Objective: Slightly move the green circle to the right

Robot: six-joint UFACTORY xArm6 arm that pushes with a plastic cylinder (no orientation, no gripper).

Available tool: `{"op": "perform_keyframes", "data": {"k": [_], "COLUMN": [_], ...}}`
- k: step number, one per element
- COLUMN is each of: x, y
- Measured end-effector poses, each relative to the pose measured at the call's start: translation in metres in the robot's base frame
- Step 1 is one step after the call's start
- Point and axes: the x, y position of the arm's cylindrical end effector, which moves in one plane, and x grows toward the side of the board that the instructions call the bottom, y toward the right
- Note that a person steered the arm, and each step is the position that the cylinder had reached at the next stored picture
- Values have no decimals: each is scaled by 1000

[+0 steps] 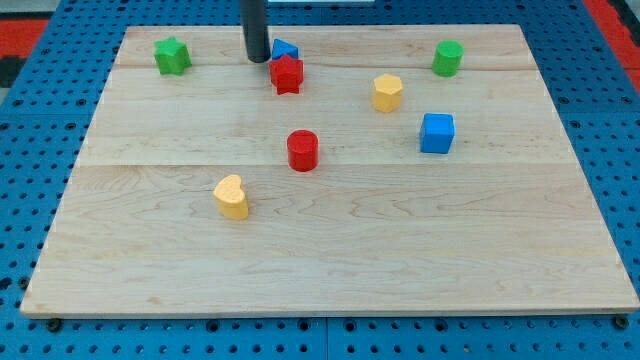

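Note:
The green circle [447,58] is a short green cylinder near the view's top right of the wooden board [330,240]. My tip [258,60] is the lower end of the dark rod near the view's top centre-left. It stands far to the left of the green circle, just left of a blue block [285,48] and a red star block [287,75].
A green star block [172,56] sits at the top left. A yellow hexagon block [387,93] and a blue cube [437,133] lie below and left of the green circle. A red cylinder [302,151] is mid-board and a yellow heart block [231,197] lower left.

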Motion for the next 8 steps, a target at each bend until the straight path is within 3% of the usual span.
{"op": "perform_keyframes", "data": {"k": [1,2,4,5,8], "x": [0,1,60,59,52], "y": [39,22,6,6,109]}}
